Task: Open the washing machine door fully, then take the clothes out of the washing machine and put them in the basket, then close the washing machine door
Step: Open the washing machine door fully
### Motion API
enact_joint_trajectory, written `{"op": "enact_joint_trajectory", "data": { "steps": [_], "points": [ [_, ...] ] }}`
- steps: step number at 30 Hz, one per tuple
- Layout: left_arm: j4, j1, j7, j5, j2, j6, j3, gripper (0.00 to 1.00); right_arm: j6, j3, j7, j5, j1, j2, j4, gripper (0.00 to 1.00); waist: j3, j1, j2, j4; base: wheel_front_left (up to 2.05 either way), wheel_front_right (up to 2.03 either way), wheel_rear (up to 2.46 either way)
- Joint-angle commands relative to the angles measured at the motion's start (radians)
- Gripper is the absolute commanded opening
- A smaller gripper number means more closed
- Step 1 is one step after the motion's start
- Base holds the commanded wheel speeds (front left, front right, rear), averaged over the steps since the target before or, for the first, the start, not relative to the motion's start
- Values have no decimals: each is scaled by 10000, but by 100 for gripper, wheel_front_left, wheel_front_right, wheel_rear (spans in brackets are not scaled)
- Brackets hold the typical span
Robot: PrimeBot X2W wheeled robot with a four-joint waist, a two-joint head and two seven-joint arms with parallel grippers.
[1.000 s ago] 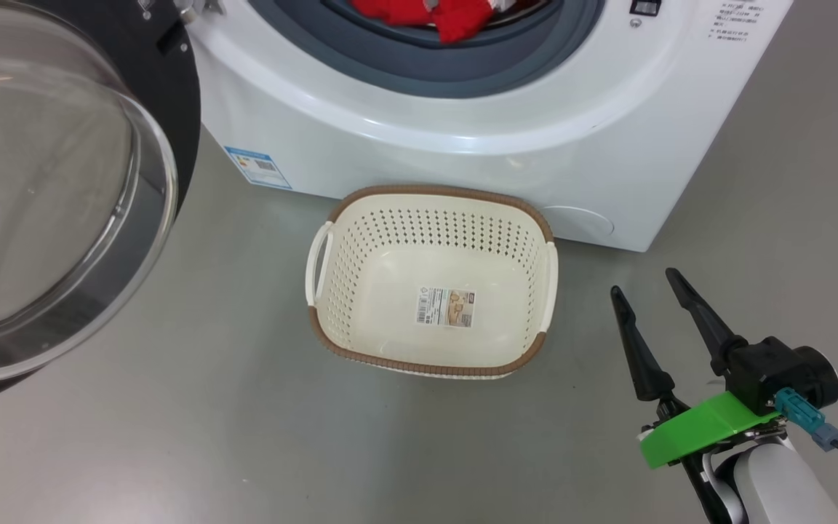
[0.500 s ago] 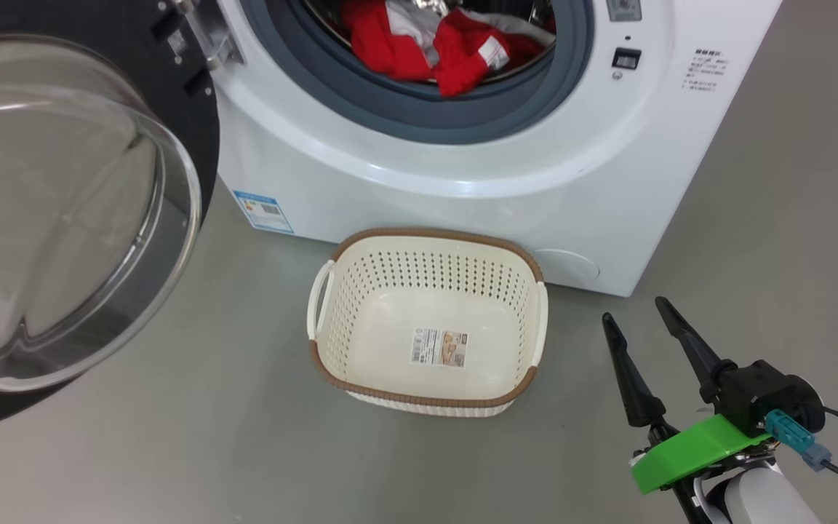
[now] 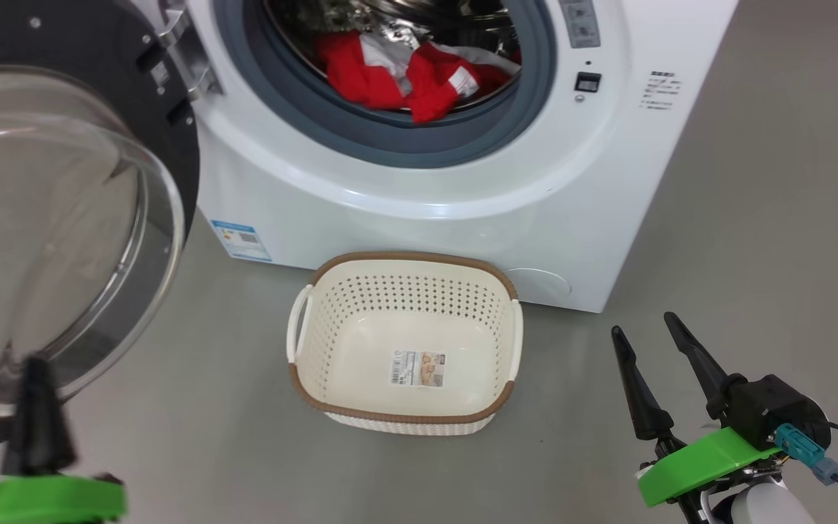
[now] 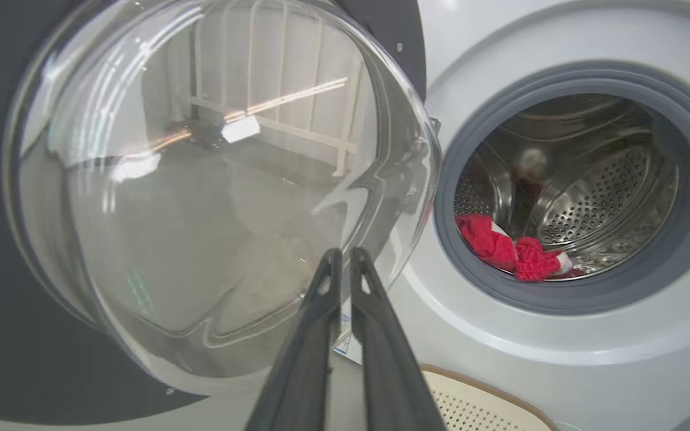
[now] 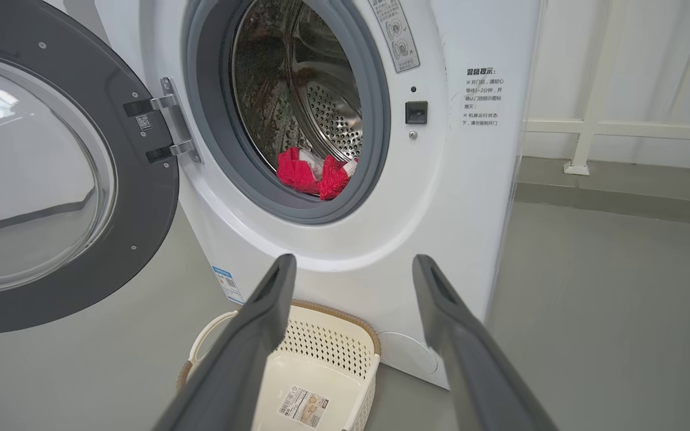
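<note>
my left wrist view looks into the bulging glass of the washing machine door (image 4: 201,197), which is swung wide open. my left gripper (image 4: 340,256) is pinched almost together on nothing, its tips in front of the glass's lower edge; i cannot tell whether they touch it. the head view gives that gripper as a blurred dark finger at the lower left, against the door's rim.

from my right wrist i get the door's hinge (image 5: 168,129) and the perforated drum (image 5: 333,120). my right gripper (image 5: 354,258) is spread wide and holds nothing.

grey floor (image 3: 753,255) lies open to the right of the washing machine (image 3: 426,218) and around the basket (image 3: 408,256). the basket stands just in front of the machine, below the opening, between the door and my right gripper.

the clothes (image 3: 404,80) lie in the drum at its front lip, one red fold drooping onto the gasket (image 3: 390,142). a label (image 3: 417,368) shows on the basket's bottom.
</note>
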Motion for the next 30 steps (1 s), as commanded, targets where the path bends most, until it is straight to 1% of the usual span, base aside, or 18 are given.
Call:
{"op": "enact_joint_trajectory", "data": {
  "steps": [1,2,3,4,5,6,10,14,15,21,30],
  "points": [
    [-465,332,-49,-202,466,8,-155,36,65,177,-65,66,32,34,-299,100,-105,0,0,-231,0,0,0],
    [-553,489,-49,-348,506,8,-346,42,65,165,-65,68,46,37,-313,100,-119,0,0,-317,0,0,0],
    [-628,605,-49,-525,537,8,-510,56,65,133,-65,74,62,40,-337,100,-133,0,0,-393,0,0,0],
    [-664,706,-49,-626,595,8,-648,85,65,86,-65,82,78,43,-365,100,-142,0,0,-470,0,0,0],
    [-686,782,-49,-709,641,8,-773,97,65,44,-65,86,93,45,-390,100,-148,0,0,-551,0,0,0],
    [-734,815,-49,-822,667,8,-881,100,65,-5,-65,89,105,46,-418,100,-150,0,0,-629,0,0,0],
    [-877,943,-49,-1118,854,8,-1482,100,65,-160,-65,95,132,52,-490,100,-154,0,0,-1001,0,0,0],
    [-1012,1073,-49,-1310,1256,8,-2286,100,65,-261,-65,150,168,54,-558,100,-136,0,0,-1418,0,0,0],
    [-1012,1073,-49,-1310,1256,8,-2286,100,65,-261,-65,150,168,54,-558,100,-136,0,0,-1418,0,0,0],
    [-1239,1241,-49,-1568,1520,8,-2818,100,65,-443,-65,252,237,55,-602,100,-97,0,0,-2029,0,0,0],
    [-1525,1416,-49,-1646,1561,8,-3078,100,65,-682,-65,326,385,56,-682,100,-103,0,0,-2722,0,0,0]
  ]
}}
